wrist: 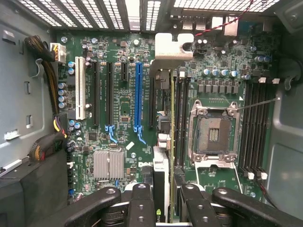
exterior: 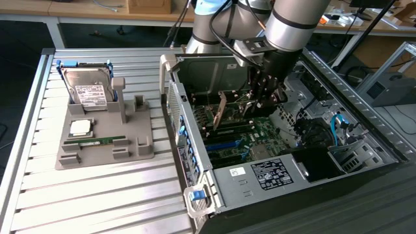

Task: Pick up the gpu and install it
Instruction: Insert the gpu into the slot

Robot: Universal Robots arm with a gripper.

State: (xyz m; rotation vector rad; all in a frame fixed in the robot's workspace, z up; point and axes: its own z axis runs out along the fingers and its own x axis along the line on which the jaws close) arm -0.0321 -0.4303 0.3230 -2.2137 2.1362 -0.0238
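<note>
Exterior view: the gripper (exterior: pixel 263 100) reaches down into the open computer case (exterior: pixel 364 126), holding the gpu (exterior: pixel 221 111) upright above the motherboard (exterior: pixel 260 136). On the grey tray (exterior: pixel 97 156) at the exterior view's left sit a hard drive (exterior: pixel 87 87) and a memory stick (exterior: pixel 96 141).

Wrist view: the gripper (wrist: pixel 163 198) clamps the gpu (wrist: pixel 171 118), seen edge-on, just beside the blue slot (wrist: pixel 138 94) and the processor socket (wrist: pixel 213 130).
</note>
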